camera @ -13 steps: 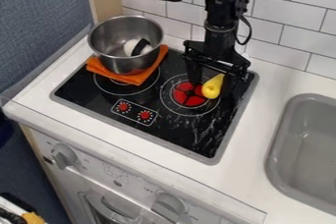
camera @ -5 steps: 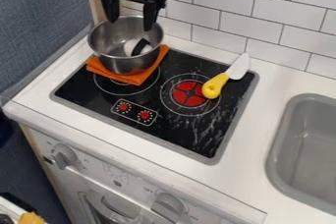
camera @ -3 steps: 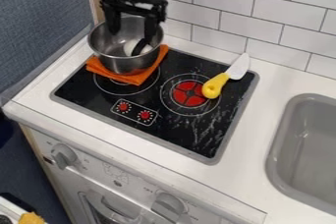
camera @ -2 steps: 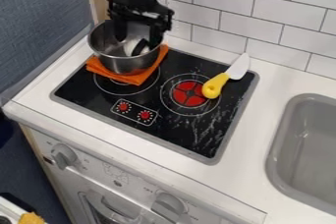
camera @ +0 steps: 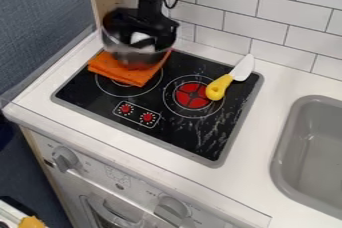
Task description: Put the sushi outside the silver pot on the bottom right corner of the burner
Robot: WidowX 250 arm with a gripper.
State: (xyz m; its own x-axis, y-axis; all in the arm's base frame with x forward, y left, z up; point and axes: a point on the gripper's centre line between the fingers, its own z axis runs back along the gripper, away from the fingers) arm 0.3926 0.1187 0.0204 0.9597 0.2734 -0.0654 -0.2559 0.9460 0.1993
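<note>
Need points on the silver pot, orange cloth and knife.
Silver pot [camera: 133, 58]: camera view, front outer wall.
Orange cloth [camera: 122, 73]: camera view, bare front part.
Knife [camera: 228, 79]: camera view, yellow handle near the blade.

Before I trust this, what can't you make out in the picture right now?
All in the camera view:
Sushi: blurred, partly covered by the pincer.
Pot: blurred, its inside partly behind the pincer.
Cloth: partly hidden by the pot.
Sink: cut off by the right edge.
Yellow thing: cut off by the bottom edge.
</note>
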